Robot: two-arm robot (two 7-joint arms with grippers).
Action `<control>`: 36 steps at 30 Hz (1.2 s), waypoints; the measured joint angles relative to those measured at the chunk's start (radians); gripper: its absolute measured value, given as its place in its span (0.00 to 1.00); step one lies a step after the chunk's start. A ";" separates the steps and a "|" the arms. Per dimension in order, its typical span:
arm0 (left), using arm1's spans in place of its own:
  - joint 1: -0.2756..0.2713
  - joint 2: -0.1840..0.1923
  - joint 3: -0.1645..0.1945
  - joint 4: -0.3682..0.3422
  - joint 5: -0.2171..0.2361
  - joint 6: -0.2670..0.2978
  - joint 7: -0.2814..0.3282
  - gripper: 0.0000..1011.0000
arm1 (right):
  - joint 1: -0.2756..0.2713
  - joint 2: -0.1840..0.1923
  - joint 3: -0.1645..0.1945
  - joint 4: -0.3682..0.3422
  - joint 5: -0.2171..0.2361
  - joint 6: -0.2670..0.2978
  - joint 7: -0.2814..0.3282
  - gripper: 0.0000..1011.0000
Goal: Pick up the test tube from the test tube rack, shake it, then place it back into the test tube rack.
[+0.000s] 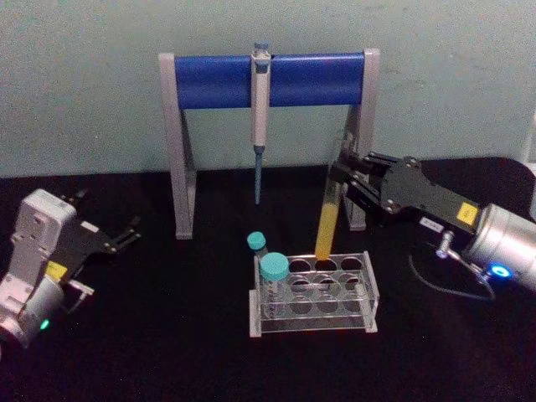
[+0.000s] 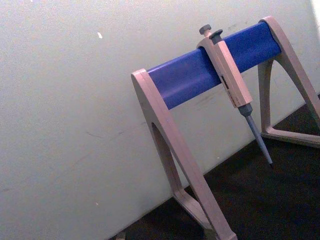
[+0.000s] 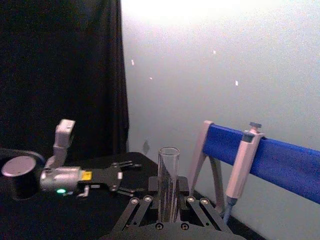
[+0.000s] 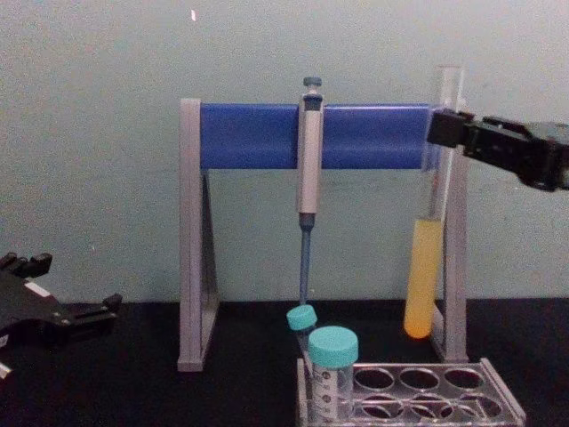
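Right gripper [image 1: 339,180] is pinching the test tube [image 1: 327,224] near its upper part, fingers pressing the glass from both sides. Tube is hanging nearly upright over the back row of the test tube rack [image 1: 371,295], with yellow liquid in its lower part. Left gripper [image 1: 113,239] is parked low over the tabletop [image 1: 167,335] at the left, fingers spread, holding nothing.

Judging this as the shake step. Tube is uncapped, so swings should be small and the mouth kept up. The pipette stand [image 1: 218,79] leg is sitting just beside the tube and the pipette [image 1: 260,109] is hanging near, so shaking away from them looks safer.

Chest view is showing the tube's rounded end [image 4: 418,331] clear above the rack [image 4: 422,394], in no hole. In the head view it is looking as if it is meeting the top plate. Right wrist view is showing the open mouth [image 3: 168,150] above the grip.
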State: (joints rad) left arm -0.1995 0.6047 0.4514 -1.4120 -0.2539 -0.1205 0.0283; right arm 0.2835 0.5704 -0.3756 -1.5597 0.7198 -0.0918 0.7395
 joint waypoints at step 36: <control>0.000 0.000 0.000 0.000 0.000 0.000 0.000 0.99 | 0.032 0.010 0.021 0.020 -0.109 0.047 -0.144 0.23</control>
State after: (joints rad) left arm -0.1995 0.6047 0.4514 -1.4120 -0.2539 -0.1205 0.0283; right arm 0.3152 0.5805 -0.3543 -1.5401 0.6105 -0.0445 0.5953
